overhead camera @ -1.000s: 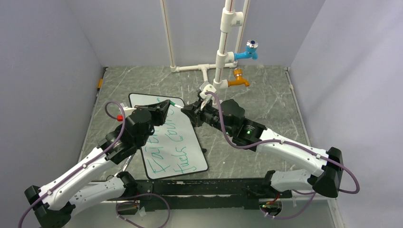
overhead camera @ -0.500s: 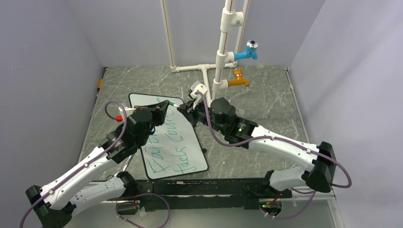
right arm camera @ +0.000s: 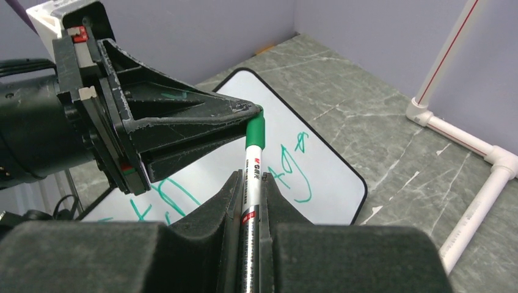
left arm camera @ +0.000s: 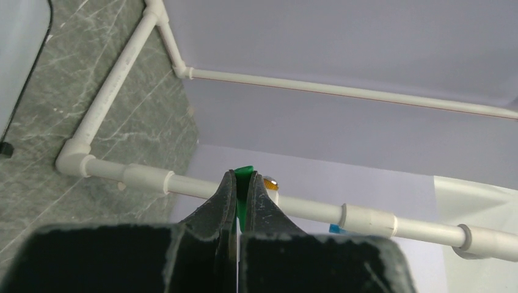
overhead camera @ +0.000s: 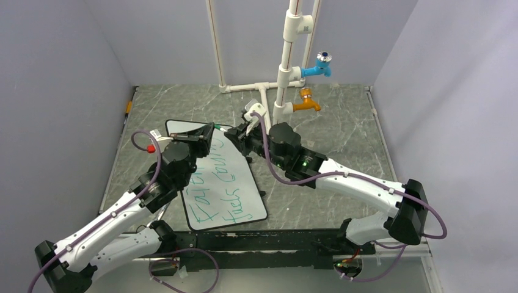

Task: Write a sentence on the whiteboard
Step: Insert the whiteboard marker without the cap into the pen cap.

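Observation:
The whiteboard (overhead camera: 255, 204) lies flat on the grey table, left of centre, with the sentence (overhead camera: 211, 195) on it in green handwriting over two lines. Above its far end the two grippers meet tip to tip. My right gripper (overhead camera: 237, 132) is shut on the silver barrel of a marker (right arm camera: 251, 177). My left gripper (overhead camera: 211, 129) is shut on the marker's green cap (right arm camera: 255, 130), which sits on the barrel's end. In the left wrist view only the cap's green tip (left arm camera: 245, 173) shows between the closed fingers. Part of the green writing (right arm camera: 293, 165) shows under the marker.
A white PVC pipe frame (overhead camera: 287, 61) stands at the back with a blue tap (overhead camera: 317, 66) and an orange tap (overhead camera: 305, 104), close behind the right wrist. Its floor pipes (right arm camera: 482, 152) run along the back wall. Lilac-grey walls close in three sides.
My right arm has swung left and back, keeping the marker at the left gripper's tips. The left gripper has shifted slightly. Both grips stay shut.

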`<state>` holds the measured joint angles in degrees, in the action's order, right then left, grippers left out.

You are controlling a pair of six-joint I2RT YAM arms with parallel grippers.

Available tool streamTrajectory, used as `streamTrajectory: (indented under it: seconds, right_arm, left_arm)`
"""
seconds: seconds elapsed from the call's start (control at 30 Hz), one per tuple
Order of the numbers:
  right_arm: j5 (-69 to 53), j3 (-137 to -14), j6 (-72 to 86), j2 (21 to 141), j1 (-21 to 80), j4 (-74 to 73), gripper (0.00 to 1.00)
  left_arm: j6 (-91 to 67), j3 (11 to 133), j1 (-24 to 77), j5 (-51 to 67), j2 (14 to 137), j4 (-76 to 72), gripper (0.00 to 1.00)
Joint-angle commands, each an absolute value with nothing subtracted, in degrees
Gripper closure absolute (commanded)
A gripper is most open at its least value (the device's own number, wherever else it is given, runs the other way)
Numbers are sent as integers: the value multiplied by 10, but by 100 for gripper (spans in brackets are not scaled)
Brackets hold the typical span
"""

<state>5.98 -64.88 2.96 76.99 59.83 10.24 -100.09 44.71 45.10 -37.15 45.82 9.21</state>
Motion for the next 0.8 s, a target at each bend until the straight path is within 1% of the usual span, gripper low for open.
streamTrajectory:
  seconds: [0.0,0.2,0.43,0.77]
  right_arm:
    - [17,-685,76,799,595,151,100]
    - [-17,-686,132,807,575,190,100]
    - [-66,-711,153,836,562,210,100]
    - [-69,-757,26,859,574,155,100]
  left_arm:
    - [-961,460,478,-213,450,-37,100]
    - [-930,446,478,-200,438,-94,100]
    - [-897,444,477,-171,436,-146,100]
    - [-906,463,478,-113,470,-140,100]
